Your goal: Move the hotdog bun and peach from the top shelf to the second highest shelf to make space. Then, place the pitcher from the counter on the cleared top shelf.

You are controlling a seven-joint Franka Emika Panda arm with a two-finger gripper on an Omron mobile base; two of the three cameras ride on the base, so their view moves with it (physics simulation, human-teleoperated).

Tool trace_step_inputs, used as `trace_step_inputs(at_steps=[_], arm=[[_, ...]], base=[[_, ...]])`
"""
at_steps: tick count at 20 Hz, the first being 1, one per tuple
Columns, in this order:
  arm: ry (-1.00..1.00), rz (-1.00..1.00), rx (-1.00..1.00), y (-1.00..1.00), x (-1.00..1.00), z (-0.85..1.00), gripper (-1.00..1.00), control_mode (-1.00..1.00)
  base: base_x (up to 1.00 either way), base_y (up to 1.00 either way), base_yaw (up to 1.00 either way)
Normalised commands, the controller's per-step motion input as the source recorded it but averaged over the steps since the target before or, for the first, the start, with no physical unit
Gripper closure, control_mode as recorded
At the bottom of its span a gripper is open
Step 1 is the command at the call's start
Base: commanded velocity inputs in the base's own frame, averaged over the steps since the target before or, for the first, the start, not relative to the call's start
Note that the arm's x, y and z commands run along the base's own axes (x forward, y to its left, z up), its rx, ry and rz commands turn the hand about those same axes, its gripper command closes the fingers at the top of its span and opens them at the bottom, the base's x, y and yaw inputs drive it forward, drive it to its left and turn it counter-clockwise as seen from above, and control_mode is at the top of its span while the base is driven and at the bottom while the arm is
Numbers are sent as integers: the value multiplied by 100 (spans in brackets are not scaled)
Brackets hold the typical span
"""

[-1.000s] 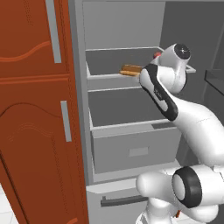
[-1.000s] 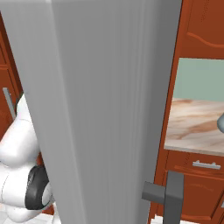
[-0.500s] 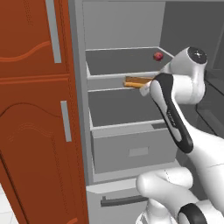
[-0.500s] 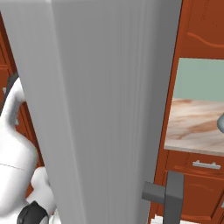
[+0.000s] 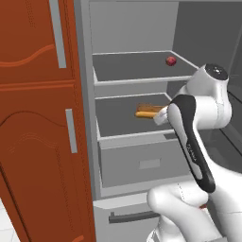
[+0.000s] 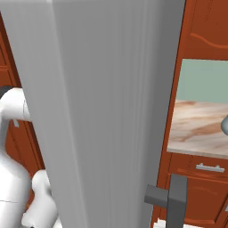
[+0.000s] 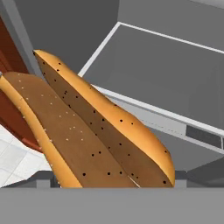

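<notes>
Here the tool, hidden behind the white arm (image 5: 191, 137) in the left base view, holds one hotdog bun (image 7: 87, 131), its jaws spread wide around it; the hand view shows the bun close up, its two brown, speckled halves slanting across a grey shelf corner. From the left base camera the bun (image 5: 149, 111) sits over the second highest shelf (image 5: 118, 116), just below the top shelf (image 5: 132, 66). The arm bends at the elbow and reaches leftward into the open fridge. One peach (image 5: 170, 60) rests on the top shelf, toward its right rear. The bench (image 6: 200, 129) carries part of one pitcher (image 6: 224, 127), seen from the right base camera. No lettering is legible anywhere.
</notes>
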Motion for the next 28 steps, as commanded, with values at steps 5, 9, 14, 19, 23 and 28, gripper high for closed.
trace_step_inputs(at_steps=[5, 9, 14, 19, 23, 28], arm=[[0, 0, 1, 1, -4, -69, 100, -100], [0, 0, 6, 0, 11, -45, 100, -100], [0, -1, 7, 0, 34, -13, 100, -100], [5, -3, 5, 0, 47, 0, 100, -100], [9, -4, 0, 0, 59, 0, 100, -100], [6, -3, 0, 2, 60, -15, 100, -100]], base=[[0, 0, 0], [0, 0, 0], [0, 0, 0], [0, 0, 0], [0, 0, 0], [0, 0, 0]])
